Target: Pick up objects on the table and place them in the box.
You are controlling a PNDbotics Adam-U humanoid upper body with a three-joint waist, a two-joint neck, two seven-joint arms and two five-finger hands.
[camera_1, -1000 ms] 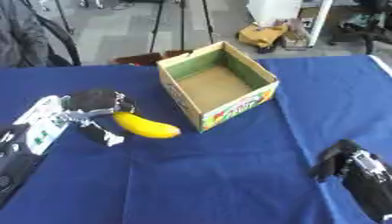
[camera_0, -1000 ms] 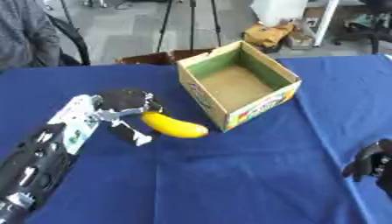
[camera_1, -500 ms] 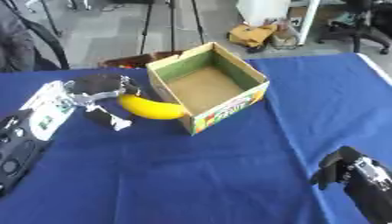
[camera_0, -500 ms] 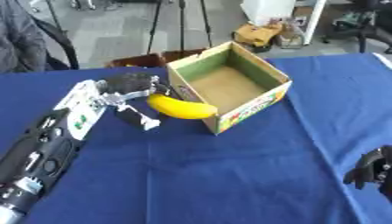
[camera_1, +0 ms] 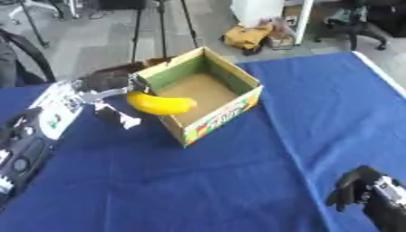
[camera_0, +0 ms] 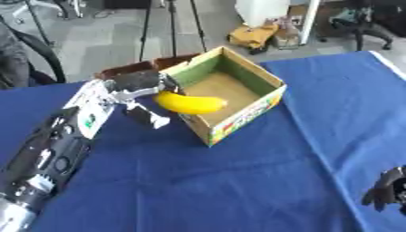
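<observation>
- The table (camera_0: 262, 181) fills most of both views, covered in a blue cloth, its far edge running along a grey floor.
- The left arm (camera_0: 55, 149) enters from the lower left corner and stretches up toward the middle; it is black with silver joints and a white panel near the wrist.
- The box (camera_0: 268, 93) is open-topped cardboard with green inner walls and a printed coloured front. It stands on the far half of the table, turned so that one corner points toward the robot. Its brown floor shows nothing lying on it.
- The left hand (camera_0: 136, 83) is at the box's left wall, its fingers curled round the near end of the banana, a thumb or finger reaching down below it.
- The banana (camera_0: 190, 103) is yellow and held nearly level off the table. Its free end reaches over the box's left wall, above the inside of the box; it is not resting on the box floor.
- The right hand (camera_1: 366, 194) shows at the lower right corner, dark, well apart from the box, holding nothing; whether its fingers are straight or curled I cannot tell.
</observation>
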